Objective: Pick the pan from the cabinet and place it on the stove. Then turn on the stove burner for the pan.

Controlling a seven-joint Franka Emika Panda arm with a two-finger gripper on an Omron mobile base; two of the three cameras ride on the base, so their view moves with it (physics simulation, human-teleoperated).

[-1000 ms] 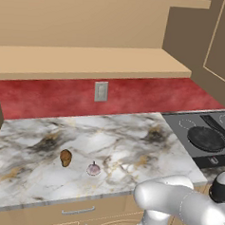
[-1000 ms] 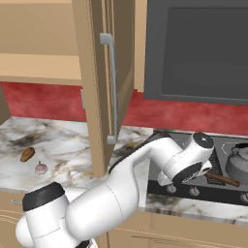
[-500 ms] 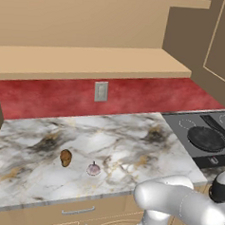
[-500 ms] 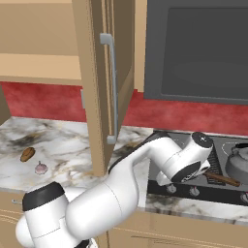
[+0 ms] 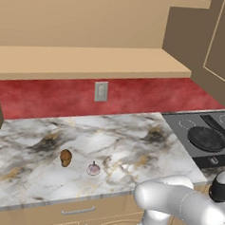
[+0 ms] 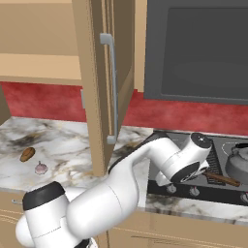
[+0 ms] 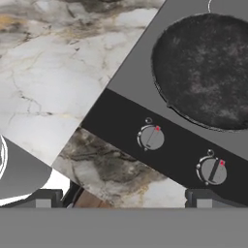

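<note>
The dark round pan (image 7: pixel 208 68) sits on the grey glass stove (image 7: pixel 131 63), and in the left base view the pan (image 5: pixel 206 138) lies at the stove's (image 5: pixel 180 124) front left. Its brown handle (image 6: pixel 222 178) sticks out past my hand. The burner under it is hidden. My gripper (image 7: pixel 123 199) is open with nothing between its fingers. It hangs over the stove's front edge, just short of two knobs (image 7: pixel 151 138) (image 7: pixel 212 170) on the black strip. The cabinet (image 6: pixel 94 72) stands open, its shelf (image 5: pixel 89 60) bare.
A grey kettle (image 6: pixel 240 162) stands on the stove's right side. A brown lump (image 5: pixel 65 157) and a small pink bulb (image 5: pixel 94 169) lie on the marble counter (image 5: pixel 121 143). The open cabinet door with its bar handle (image 6: pixel 112 87) juts out left of my arm.
</note>
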